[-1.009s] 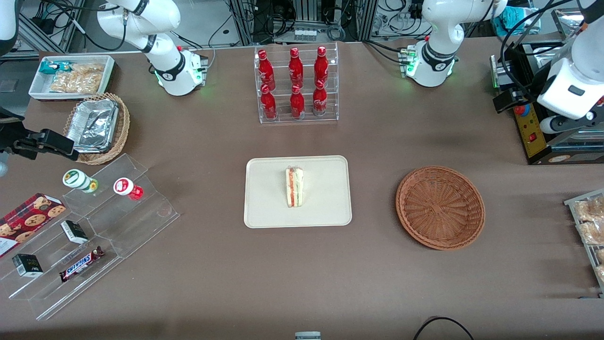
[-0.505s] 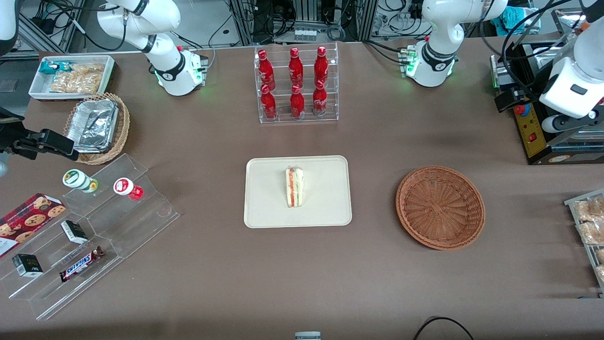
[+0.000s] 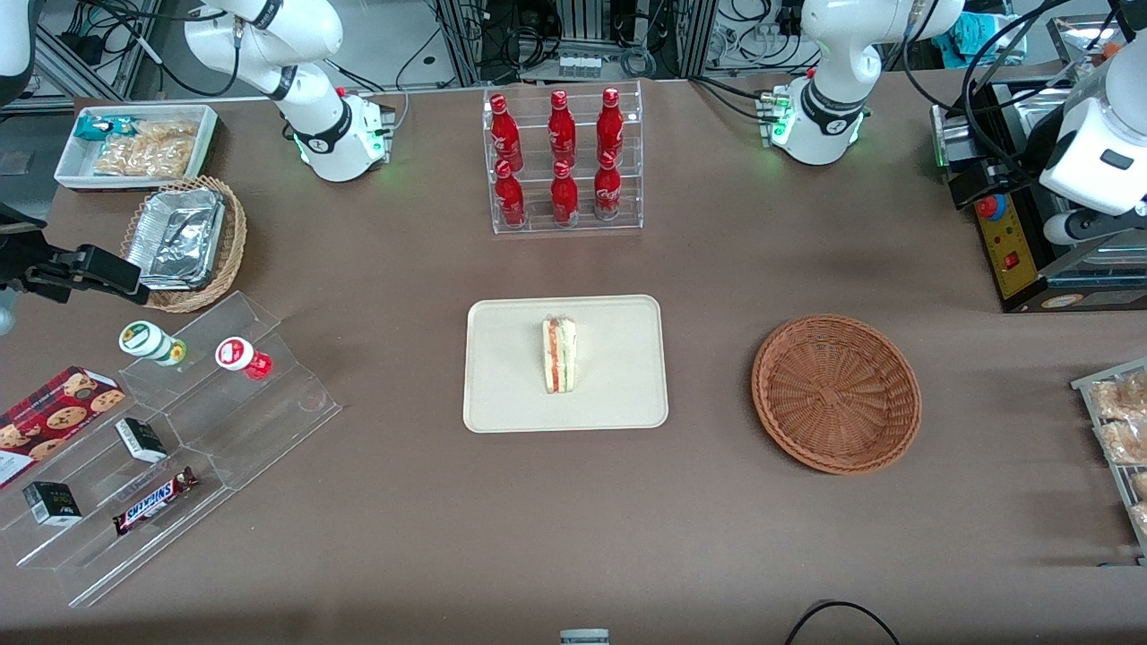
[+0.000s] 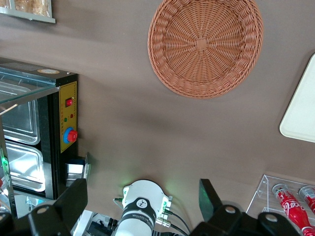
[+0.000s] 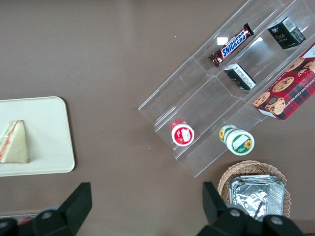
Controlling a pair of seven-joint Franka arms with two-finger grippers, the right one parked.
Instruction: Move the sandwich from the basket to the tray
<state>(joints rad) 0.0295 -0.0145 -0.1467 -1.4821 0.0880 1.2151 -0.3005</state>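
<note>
Pincer (image 4: 142, 206) drawn farther off, open and empty, sandwich (image 3: 559, 355) on tray (image 3: 502, 394), basket (image 3: 835, 392) bare

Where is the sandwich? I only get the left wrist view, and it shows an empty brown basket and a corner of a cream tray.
Observer: The sandwich lies on the tray, near its middle.
Operator: Is anything holding it?
Observer: No, nothing touches it. The left arm's jaws hang open, high over the working arm's end of the table.
Operator: Any other food around?
Observer: A Snickers bar lies on a clear stepped stand toward the parked arm's end.
</note>
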